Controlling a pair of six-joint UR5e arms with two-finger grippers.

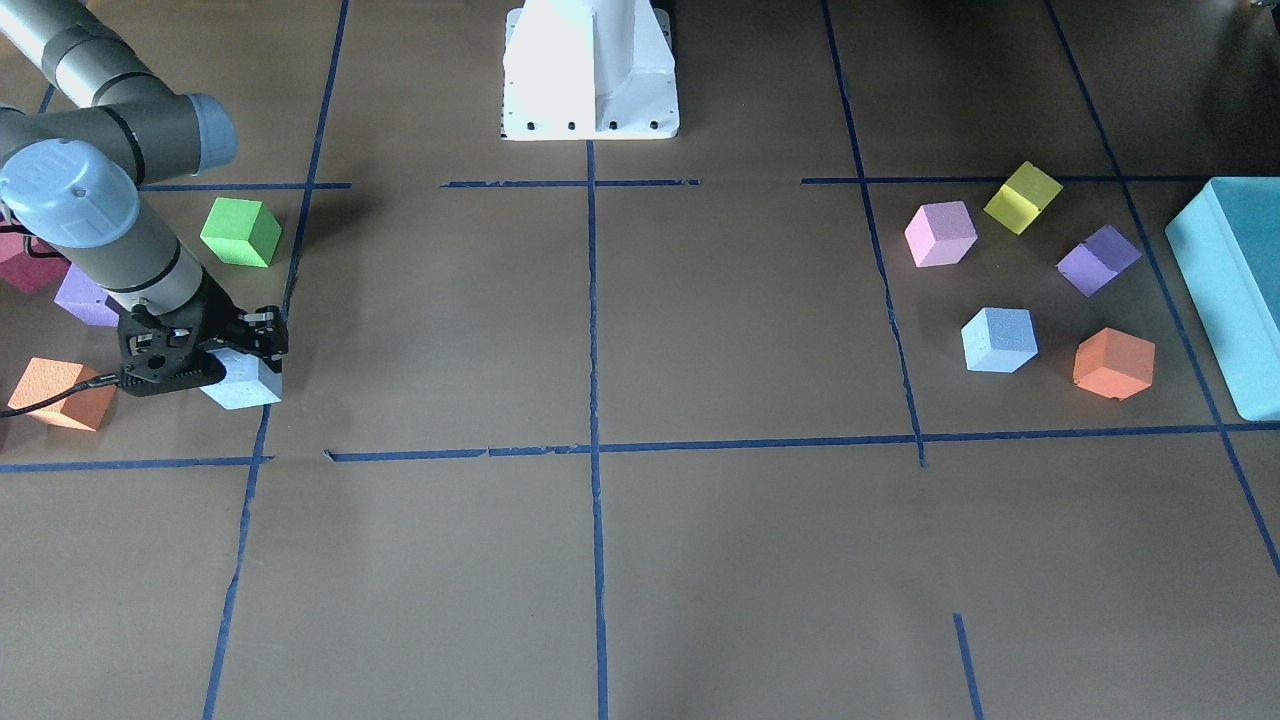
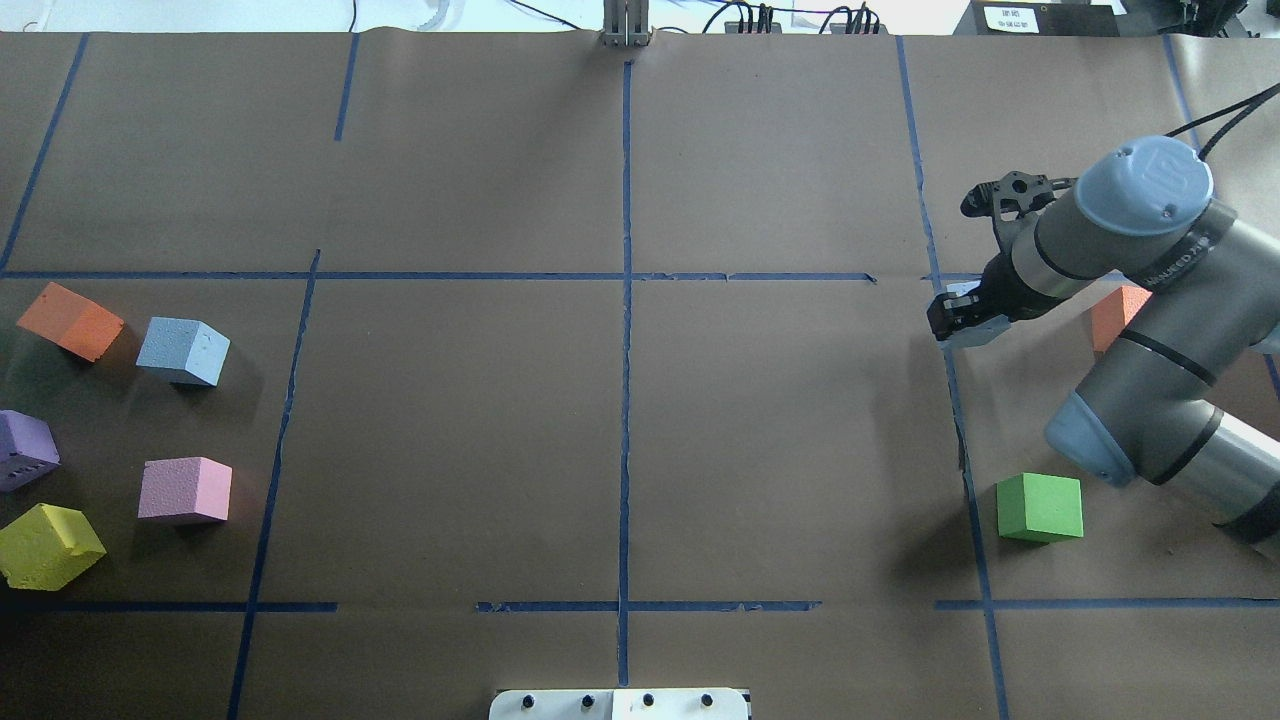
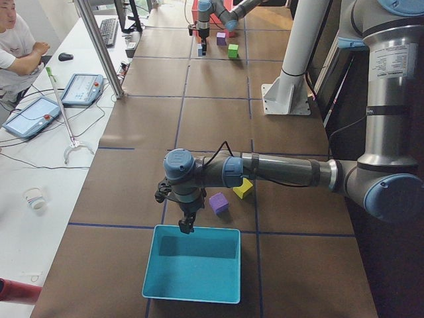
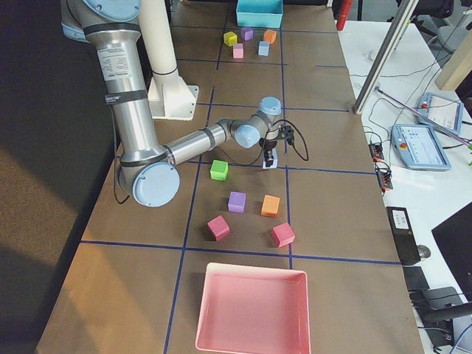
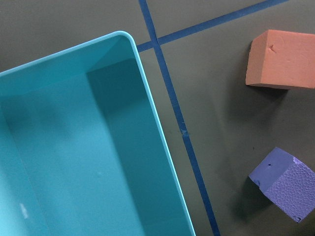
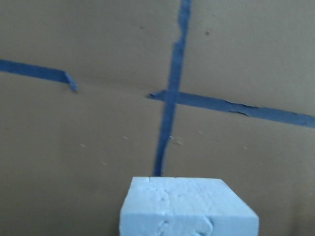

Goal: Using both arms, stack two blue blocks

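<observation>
Table [image 2: 620,450] right side: right end effector [image 1: 257,348] clamps pale blue block [image 1: 243,385]; we log 2nd blue block [image 2: 183,350] far left, nearer left end effector [image 3: 186,227], its grip unreadable.

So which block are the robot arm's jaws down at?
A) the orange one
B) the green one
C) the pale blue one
C: the right arm has its jaws down over the pale blue block. The green block and the orange block sit apart from it.
</observation>
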